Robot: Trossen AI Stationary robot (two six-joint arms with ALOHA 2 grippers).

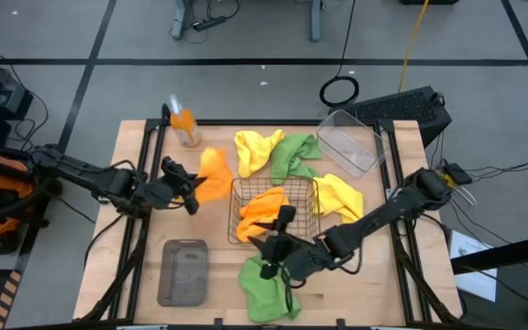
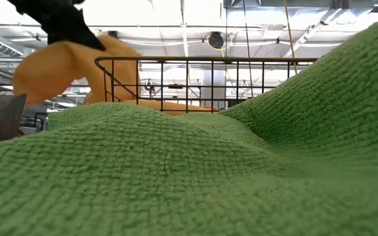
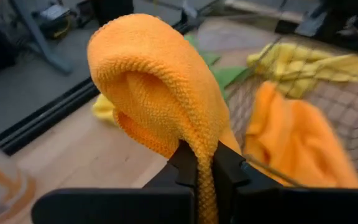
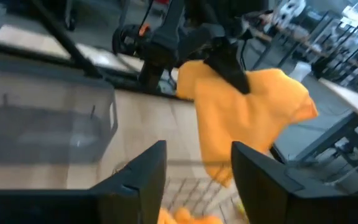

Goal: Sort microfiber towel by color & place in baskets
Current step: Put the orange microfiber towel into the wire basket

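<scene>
The wire-mesh basket (image 1: 273,213) holds one orange towel (image 1: 266,207). The left gripper (image 1: 191,191), clamped on a second orange towel (image 1: 214,174), hangs just left of it; the right gripper (image 1: 276,246) is spread, empty. Yellow towels (image 1: 257,149) and green towels (image 1: 269,289) remain unsorted.

The wire-mesh basket (image 1: 273,213) is open on top, 1 orange towel (image 1: 262,205) inside. The left gripper (image 1: 193,186) with its hanging orange towel (image 1: 213,174) crowds the left rim; the right gripper (image 1: 276,249) blocks the near edge.

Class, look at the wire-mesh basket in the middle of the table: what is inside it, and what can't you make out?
Inside the wire-mesh basket lies a crumpled orange towel. Whatever may lie under that towel is covered. The right hand overlaps the basket's front edge, hiding that strip.
</scene>
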